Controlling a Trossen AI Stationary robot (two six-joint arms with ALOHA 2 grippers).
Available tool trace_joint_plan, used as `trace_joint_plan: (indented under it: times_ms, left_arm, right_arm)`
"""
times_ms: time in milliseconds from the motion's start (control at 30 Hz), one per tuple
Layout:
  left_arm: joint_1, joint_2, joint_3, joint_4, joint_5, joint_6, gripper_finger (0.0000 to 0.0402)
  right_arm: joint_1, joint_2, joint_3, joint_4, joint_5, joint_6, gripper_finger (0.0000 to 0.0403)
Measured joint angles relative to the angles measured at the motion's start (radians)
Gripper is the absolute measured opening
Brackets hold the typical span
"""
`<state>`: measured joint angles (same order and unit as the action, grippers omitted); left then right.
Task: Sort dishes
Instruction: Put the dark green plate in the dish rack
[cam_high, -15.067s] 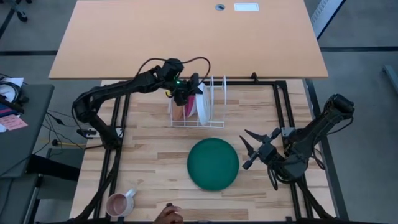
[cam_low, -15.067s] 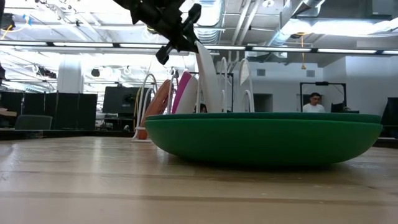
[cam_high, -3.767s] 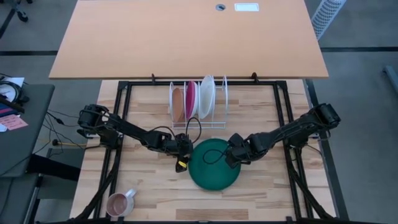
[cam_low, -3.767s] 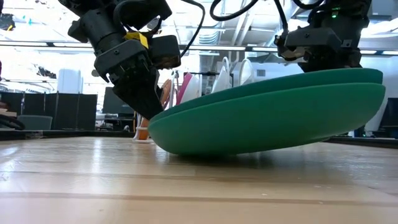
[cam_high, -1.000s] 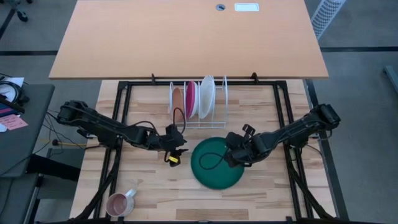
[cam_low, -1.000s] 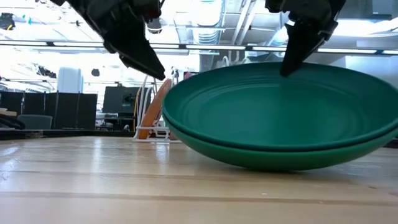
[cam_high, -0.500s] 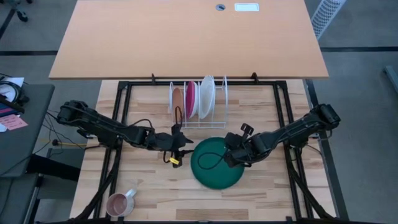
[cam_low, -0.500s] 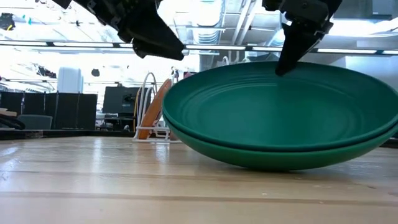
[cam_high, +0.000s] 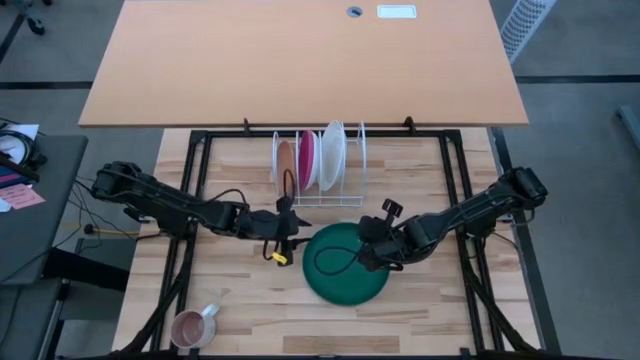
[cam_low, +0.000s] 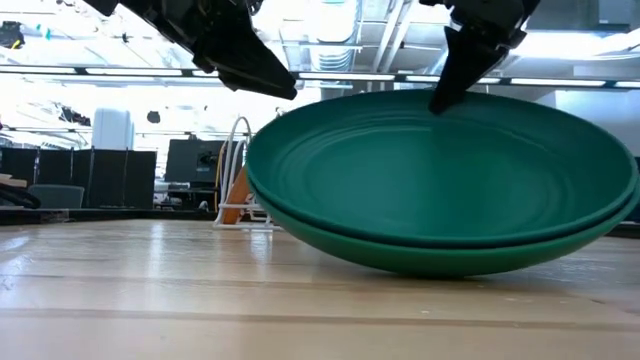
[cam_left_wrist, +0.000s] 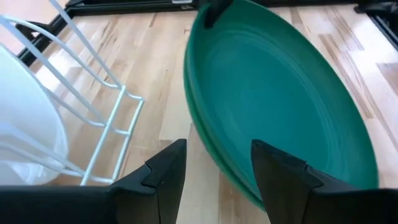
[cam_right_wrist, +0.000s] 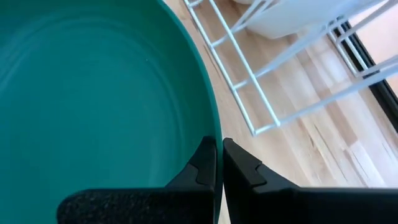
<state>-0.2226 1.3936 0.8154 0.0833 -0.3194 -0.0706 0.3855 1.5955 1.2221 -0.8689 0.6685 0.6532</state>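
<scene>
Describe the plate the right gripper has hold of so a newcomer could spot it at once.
Start at the white rack at the table's far middle; just in front of it a green plate is tipped up on the wood, its rim pinched by the right gripper. It is the upper of the only two plates outside the rack, both green.

I can read no lettering anywhere in my views; no label, brand, number or sign shows legibly on anything here; the white card (cam_high: 396, 12) on the far desk is too small to make out.

Dark jointed arms — black cables, yellow tag
</scene>
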Motion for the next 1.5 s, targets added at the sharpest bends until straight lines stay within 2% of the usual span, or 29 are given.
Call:
trace_joint_plan:
  times_ms: [200, 400, 667, 900, 1033, 1267, 1500]
  left_arm:
    - [-0.011, 0.0, 0.0, 0.061, 0.006, -0.019, 0.0174]
    - [-0.012, 0.001, 0.0, 0.039, 0.022, -0.025, 0.0174]
    - [-0.005, 0.091, 0.0, 0.067, -0.017, -0.057, 0.0174]
    - [-0.005, 0.133, 0.0, 0.099, -0.097, -0.031, 0.017]
    - [-0.005, 0.132, 0.0, 0.102, -0.135, -0.021, 0.0141]
    - [-0.004, 0.147, 0.001, 0.103, -0.155, 0.0, 0.0019]
    - [-0.003, 0.154, 0.001, 0.106, -0.157, -0.003, 0.0011]
  right_arm:
    - [0.0, 0.0, 0.0, -0.001, 0.0, 0.018, 0.0013]
    - [0.0, 0.0, 0.0, 0.013, -0.002, 0.024, 0.0013]
    - [0.0, 0.0, 0.0, 0.041, -0.012, 0.028, 0.0013]
    - [-0.001, 0.0, 0.0, 0.049, -0.016, 0.035, 0.0013]
    - [-0.001, -0.001, 0.0, 0.046, -0.016, 0.057, 0.0013]
    - [0.0, -0.001, 0.0, 0.05, -0.026, 0.066, 0.0013]
    - [-0.001, -0.001, 0.0, 0.049, -0.045, 0.065, 0.0014]
